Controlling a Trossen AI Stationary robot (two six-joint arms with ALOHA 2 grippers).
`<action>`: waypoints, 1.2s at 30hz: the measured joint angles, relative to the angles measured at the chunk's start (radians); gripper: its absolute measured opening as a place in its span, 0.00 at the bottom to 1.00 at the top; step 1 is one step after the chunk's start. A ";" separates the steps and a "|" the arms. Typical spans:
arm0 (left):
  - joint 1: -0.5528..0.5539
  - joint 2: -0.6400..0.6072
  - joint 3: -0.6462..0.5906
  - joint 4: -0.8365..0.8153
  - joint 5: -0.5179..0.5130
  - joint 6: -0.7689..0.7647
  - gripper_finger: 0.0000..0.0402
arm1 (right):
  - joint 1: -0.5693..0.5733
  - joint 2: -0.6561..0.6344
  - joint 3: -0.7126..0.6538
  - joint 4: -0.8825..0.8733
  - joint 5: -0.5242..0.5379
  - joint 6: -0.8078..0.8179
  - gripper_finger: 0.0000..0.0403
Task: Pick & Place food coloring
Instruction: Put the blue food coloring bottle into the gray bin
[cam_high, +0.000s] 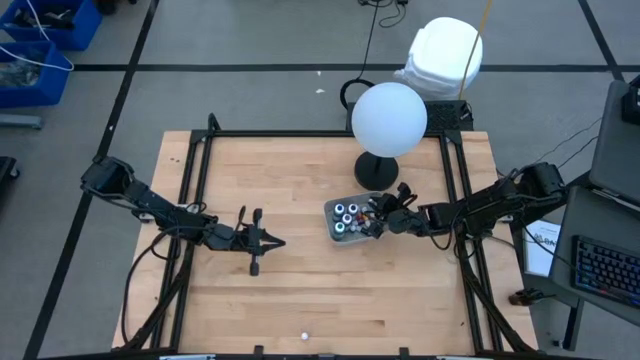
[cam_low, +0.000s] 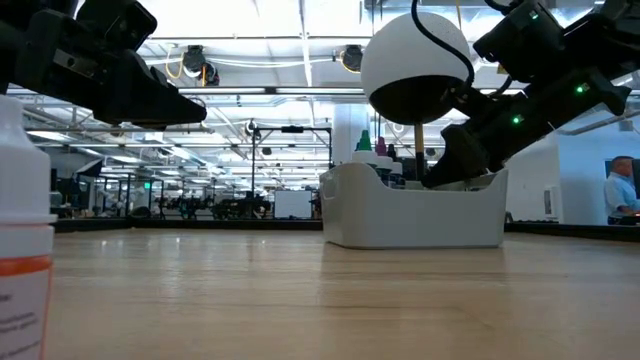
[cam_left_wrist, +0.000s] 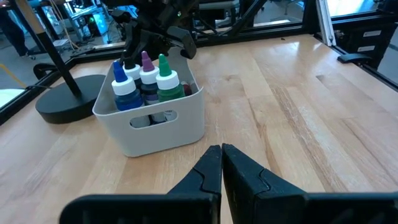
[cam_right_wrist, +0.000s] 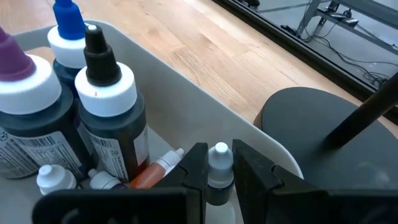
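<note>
right gripper (cam_right_wrist: 219, 171) pinching a white-tipped food coloring bottle (cam_right_wrist: 219, 167) inside the grey tray (cam_right_wrist: 186, 99) | beside it upright dark bottles (cam_right_wrist: 109, 118), caps black, blue, purple | left gripper (cam_left_wrist: 221, 163) pressed together, empty, over bare wood table (cam_left_wrist: 298, 106), well apart from tray | black lamp base (cam_right_wrist: 317, 124) just past tray | open workshop hall behind

The tray (cam_high: 336, 228) sits just ahead of the right gripper (cam_right_wrist: 219, 180), which reaches into it with a small bottle (cam_right_wrist: 219, 163) between its fingers. Other food coloring bottles (cam_left_wrist: 144, 84) stand inside, beyond the gripper. The left gripper (cam_high: 268, 241) lies well apart, the tray before it.
</note>
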 joint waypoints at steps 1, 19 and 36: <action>0.000 0.000 0.000 0.000 0.000 0.000 0.05 | 0.000 0.000 0.000 0.000 0.000 -0.002 0.11; 0.000 0.000 0.000 0.001 0.000 -0.008 0.05 | -0.001 0.000 0.000 0.003 0.000 0.000 0.14; 0.000 0.000 0.000 0.001 0.001 -0.023 0.05 | -0.001 0.001 0.000 0.009 0.000 0.005 0.17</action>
